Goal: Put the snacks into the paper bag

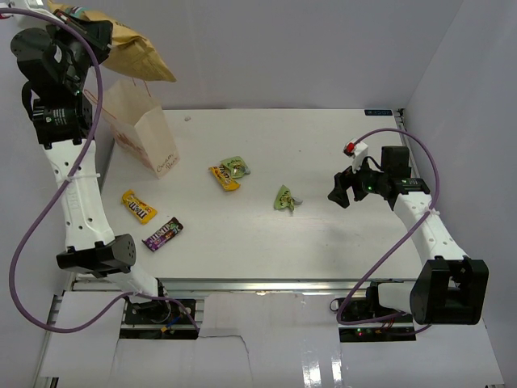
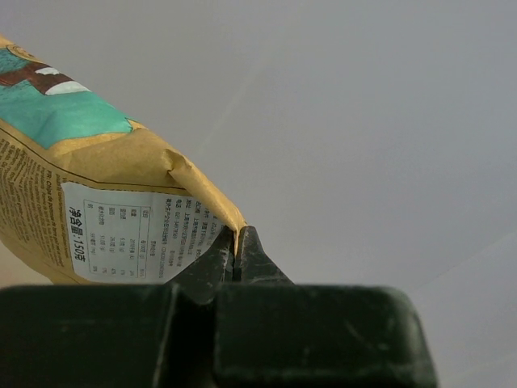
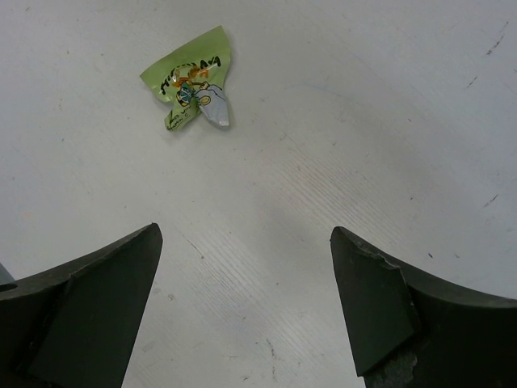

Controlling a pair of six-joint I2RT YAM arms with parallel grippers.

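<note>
Left gripper (image 2: 237, 246) is pinching the corner seam of the big chip bag (image 2: 105, 194) with its jaws squeezed fully together. It's dangling the thing way up high at the back-left, above and maybe a bit behind the paper bag (image 1: 144, 133), as far as the overhead view lets me judge. So nothing is looking packed yet, though I can't see down inside the paper bag to be sure. Five small ones are lying out on the table (image 1: 323, 137): a green packet (image 1: 236, 166) touching a yellow packet (image 1: 224, 178) near the middle, a second yellow packet (image 1: 139, 206) and the dark purple candy pack (image 1: 163, 233) over by the left arm, and a lone green packet (image 3: 192, 77) sitting toward the right. Right gripper (image 3: 242, 267) is hovering with jaws spread wide, holding nothing, and that lone green packet is lying ahead of it, off toward the left of its wrist view, well apart from the fingertips. I'm guessing we're barely getting started here, chip bag going first.
</note>
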